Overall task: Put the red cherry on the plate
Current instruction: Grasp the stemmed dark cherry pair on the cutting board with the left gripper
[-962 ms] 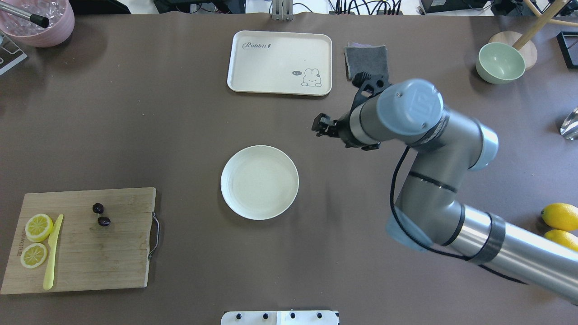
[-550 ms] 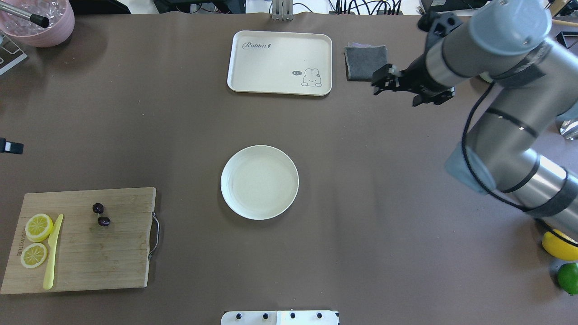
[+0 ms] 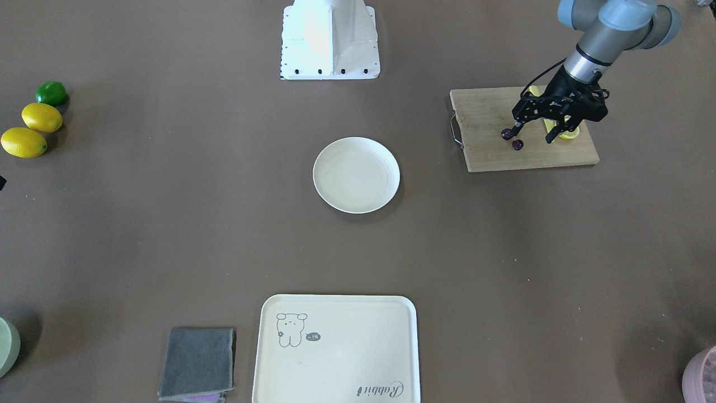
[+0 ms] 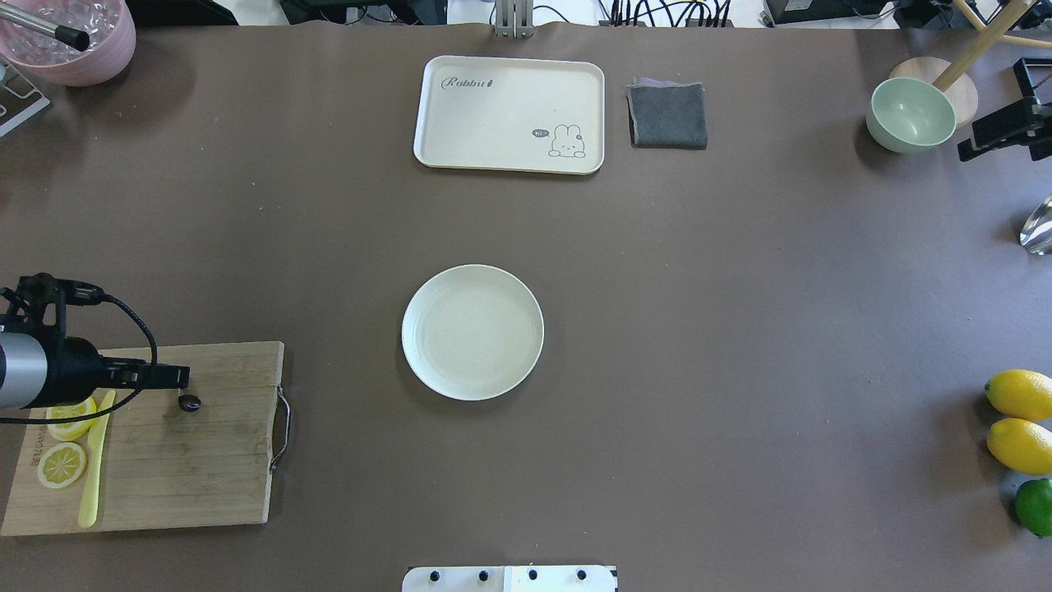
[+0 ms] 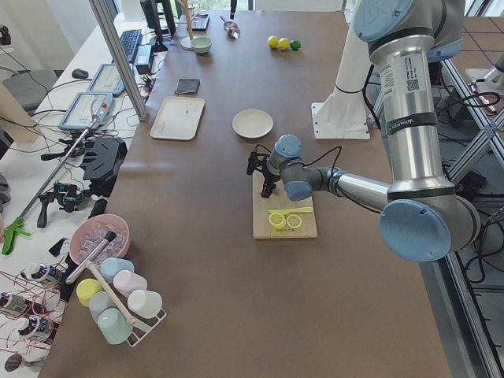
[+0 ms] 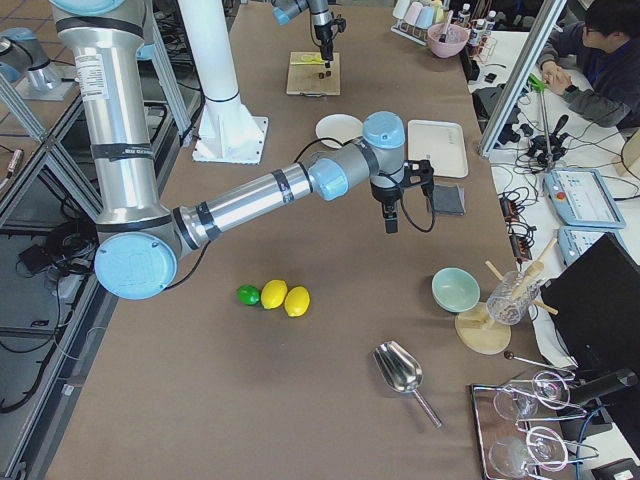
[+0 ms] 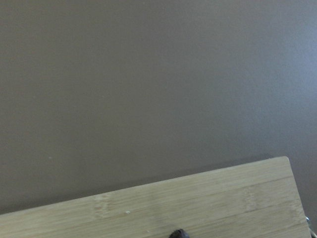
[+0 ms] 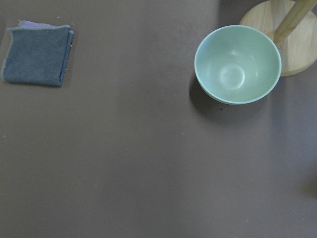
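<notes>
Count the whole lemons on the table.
2. The far lemon and the near lemon lie side by side at the robot's right, a lime beside the near one. None appears hidden.

Brown table (image 4: pixel 740 329); cluttered desks (image 5: pixel 57 93) alongside

Left arm (image 3: pixel 584 61) is extended low, wrist up and behind the left claw (image 3: pixel 534 134); the claw points down with its jaws standing apart. Right arm (image 6: pixel 250 200) is stretched out near level, and the right claw (image 6: pixel 390 222) hangs straight down beneath its wrist, jaw state not discernible.
</notes>
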Robot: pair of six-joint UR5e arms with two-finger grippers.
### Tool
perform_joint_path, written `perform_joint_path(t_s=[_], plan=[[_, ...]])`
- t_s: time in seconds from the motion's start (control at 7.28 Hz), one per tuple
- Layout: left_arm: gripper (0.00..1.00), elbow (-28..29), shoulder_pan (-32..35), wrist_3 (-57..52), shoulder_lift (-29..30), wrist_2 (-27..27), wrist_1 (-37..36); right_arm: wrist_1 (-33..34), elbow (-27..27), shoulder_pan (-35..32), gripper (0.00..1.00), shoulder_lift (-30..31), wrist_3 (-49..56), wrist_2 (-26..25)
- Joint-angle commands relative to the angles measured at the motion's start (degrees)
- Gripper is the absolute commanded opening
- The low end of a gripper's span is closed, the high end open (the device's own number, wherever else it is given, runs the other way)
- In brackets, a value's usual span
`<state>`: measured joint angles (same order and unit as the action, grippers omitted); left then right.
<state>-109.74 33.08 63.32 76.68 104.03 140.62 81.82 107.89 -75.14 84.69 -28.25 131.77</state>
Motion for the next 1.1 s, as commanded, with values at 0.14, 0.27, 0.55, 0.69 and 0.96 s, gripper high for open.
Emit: perform_joint_path(t_s=[0.14, 0.27, 0.55, 0.69, 0.96], plan=[[0.73, 0.67, -5.29, 0.67, 0.05, -4.78, -0.52, 0.1, -0.14, -1.68, 1.0, 2.23, 3.29, 0.33], [0.73, 0.84, -5.57, 0.67, 0.05, -4.98, -1.13, 0.1, -0.23, -1.77, 1.0, 2.41, 3.29, 0.33], [0.56, 0.58, -5.48, 0.67, 0.05, -4.98, -1.31, 0.01, -0.49, -1.77, 1.0, 2.41, 3.29, 0.33], [0.43, 0.49, -5.48, 0.67, 0.05, -4.98, -1.31, 0.1, -0.49, -1.77, 1.0, 2.41, 3.29, 0.33], [0.15, -0.12, -5.48, 0.76, 0.05, -5.07, -1.31, 0.01, -0.84, -1.68, 1.0, 2.32, 3.29, 0.33]])
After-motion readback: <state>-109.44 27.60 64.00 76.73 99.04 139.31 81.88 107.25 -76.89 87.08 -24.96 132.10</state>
